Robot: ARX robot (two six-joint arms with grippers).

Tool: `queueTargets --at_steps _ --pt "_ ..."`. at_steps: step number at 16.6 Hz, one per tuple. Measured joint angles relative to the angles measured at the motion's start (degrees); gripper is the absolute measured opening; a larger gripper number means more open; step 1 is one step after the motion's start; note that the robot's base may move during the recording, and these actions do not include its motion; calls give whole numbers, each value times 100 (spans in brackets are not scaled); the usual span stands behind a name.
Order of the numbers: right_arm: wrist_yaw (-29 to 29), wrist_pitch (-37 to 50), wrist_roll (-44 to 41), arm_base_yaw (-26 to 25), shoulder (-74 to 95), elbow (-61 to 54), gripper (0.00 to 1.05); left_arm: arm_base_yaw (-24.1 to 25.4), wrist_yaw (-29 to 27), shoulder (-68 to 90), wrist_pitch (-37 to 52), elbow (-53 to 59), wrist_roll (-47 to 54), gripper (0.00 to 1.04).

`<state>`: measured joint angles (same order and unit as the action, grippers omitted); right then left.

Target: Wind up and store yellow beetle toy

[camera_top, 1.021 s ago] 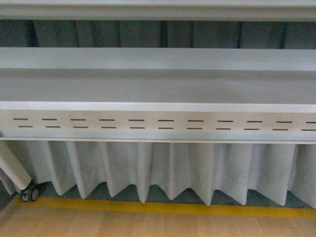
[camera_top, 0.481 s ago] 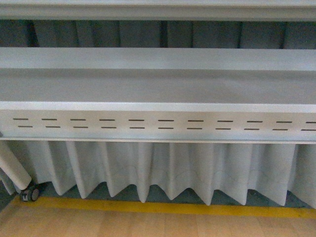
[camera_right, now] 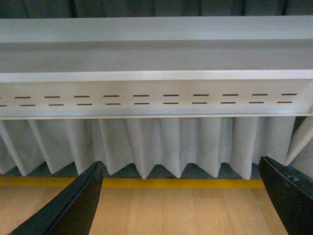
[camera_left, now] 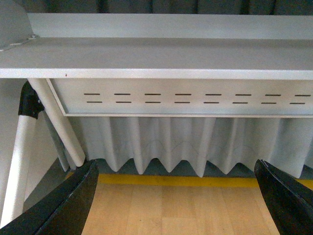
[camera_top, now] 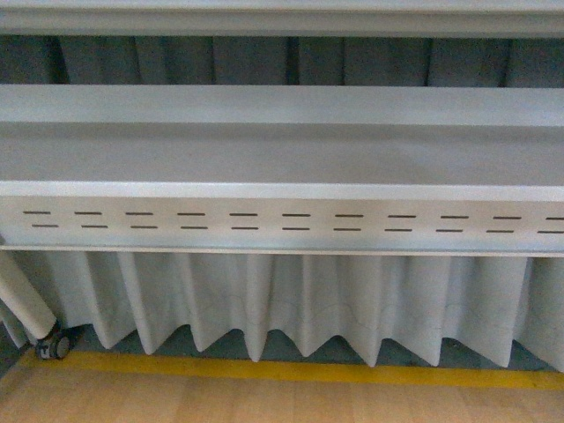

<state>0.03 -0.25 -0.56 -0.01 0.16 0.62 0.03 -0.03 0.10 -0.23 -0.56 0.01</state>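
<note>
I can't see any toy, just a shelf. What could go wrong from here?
No toy car shows in any view, so the robot might hunt blindly. The left gripper and right gripper are open and empty, facing the shelf; moving forward could bump its front edge.

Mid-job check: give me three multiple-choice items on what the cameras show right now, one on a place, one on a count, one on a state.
1. Where does the yellow stripe run?
A. on the floor below the curtain
B. on a wall
C. on a box lid

2. How many rows of slots does the front panel have?
A. one
B. two
C. four

3. How is the left gripper?
A. shut on a toy
B. open and empty
C. shut, empty

Key:
1 A: the stripe lies on the floor under the curtain's hem.
2 B: two rows, one above the other.
3 B: its fingers stand far apart with nothing between them.
</note>
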Motion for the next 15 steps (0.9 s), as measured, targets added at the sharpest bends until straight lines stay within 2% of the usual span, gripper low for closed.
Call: queueTargets --at_steps 15 --pt "0 2 0 0 -2 0 98 0 0 2 4 0 0 98"
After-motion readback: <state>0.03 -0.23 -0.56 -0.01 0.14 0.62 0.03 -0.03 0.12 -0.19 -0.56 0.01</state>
